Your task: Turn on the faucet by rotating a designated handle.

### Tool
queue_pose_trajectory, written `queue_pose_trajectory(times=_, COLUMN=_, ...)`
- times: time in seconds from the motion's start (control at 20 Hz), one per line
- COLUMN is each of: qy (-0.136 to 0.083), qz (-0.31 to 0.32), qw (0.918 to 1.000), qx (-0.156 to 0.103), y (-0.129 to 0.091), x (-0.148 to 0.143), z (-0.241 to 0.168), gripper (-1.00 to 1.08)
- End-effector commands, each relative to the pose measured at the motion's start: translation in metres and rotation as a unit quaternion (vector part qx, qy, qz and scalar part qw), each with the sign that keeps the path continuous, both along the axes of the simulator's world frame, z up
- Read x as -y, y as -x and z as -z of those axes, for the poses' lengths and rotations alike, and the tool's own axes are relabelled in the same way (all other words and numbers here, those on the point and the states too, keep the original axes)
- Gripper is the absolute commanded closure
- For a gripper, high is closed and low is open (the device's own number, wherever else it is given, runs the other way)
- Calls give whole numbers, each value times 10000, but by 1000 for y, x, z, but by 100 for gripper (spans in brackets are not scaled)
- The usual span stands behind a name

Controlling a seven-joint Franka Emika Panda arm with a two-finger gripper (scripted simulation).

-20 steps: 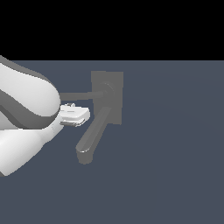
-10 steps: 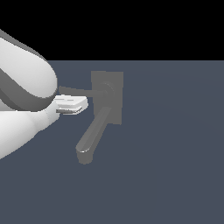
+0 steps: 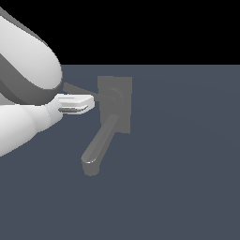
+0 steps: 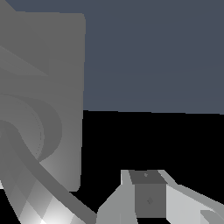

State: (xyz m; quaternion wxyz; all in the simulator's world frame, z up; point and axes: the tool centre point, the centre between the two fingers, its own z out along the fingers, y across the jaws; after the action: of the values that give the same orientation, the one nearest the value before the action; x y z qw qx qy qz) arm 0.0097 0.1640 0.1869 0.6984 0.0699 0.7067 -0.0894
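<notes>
Exterior view: white arm at the faucet's lever, spout pointing down toward the camera.

Nearest, filling the exterior view's left, are the arm's big white links (image 3: 23,93). From them the fingers (image 3: 75,104) reach toward the exterior view's right as two pale flat prongs, one above the other with a thin dark gap between; whether they grip anything cannot be told. Just past their tips the handle (image 3: 77,88), a thin grey bar, runs from behind the arm to the round hub (image 3: 114,97). The faucet (image 3: 115,103) stands on the dark blue-grey floor (image 3: 187,164), its flat backplate upright and its thick spout (image 3: 99,147) slanting down to a downturned tip. In the wrist view the backplate (image 4: 52,65) and hub loom very close, with one finger (image 4: 148,197) at the edge.
</notes>
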Motion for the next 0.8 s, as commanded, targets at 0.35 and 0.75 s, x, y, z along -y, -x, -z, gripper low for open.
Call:
queue_pose_trajectory(times=0.35, qy=-19, qz=-8, qw=10000, qx=36, y=2, x=9, z=-38, gripper=108)
queue_pose_trajectory(times=0.75, qy=-9, qz=8, qw=10000, qx=-28, y=6, x=18, z=-48, gripper=108)
